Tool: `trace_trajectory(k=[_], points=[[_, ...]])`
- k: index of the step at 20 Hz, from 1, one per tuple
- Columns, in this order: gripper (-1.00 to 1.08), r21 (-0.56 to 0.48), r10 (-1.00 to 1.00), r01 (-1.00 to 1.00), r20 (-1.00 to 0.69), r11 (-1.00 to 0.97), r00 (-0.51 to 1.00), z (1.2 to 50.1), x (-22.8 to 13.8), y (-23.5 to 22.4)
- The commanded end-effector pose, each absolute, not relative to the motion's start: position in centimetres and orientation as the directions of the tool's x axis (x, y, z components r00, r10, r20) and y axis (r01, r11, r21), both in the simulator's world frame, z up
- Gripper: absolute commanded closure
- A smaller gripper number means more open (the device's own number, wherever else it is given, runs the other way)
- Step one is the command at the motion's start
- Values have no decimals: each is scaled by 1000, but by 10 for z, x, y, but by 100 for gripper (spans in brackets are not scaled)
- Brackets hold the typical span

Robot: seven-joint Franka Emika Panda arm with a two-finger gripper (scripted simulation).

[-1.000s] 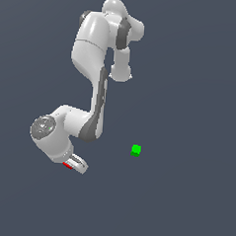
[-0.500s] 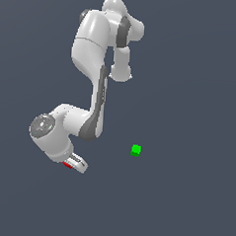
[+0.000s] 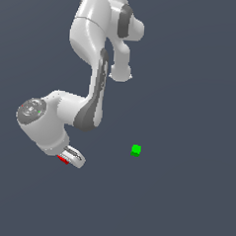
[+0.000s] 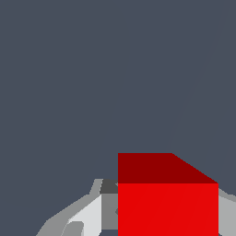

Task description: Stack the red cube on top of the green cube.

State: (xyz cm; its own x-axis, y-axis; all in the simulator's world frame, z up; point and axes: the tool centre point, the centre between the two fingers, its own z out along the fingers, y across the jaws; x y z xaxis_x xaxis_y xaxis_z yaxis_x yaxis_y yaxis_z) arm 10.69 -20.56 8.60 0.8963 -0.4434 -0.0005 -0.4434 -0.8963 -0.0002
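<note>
Over a plain grey floor, the gripper grasps the red cube, well apart from the green cube.

Only a thin red sliver of the small bright red cube peeks out beneath the white gripper fingers, and the wrist view's edge crops its lower part.
</note>
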Motion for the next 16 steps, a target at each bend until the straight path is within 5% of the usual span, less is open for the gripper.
trace_trajectory(k=[1, 16], points=[[108, 0, -444, -444, 0, -896, 896, 102, 107, -206], [108, 0, -443, -443, 1, -896, 896, 119, 107, -202]])
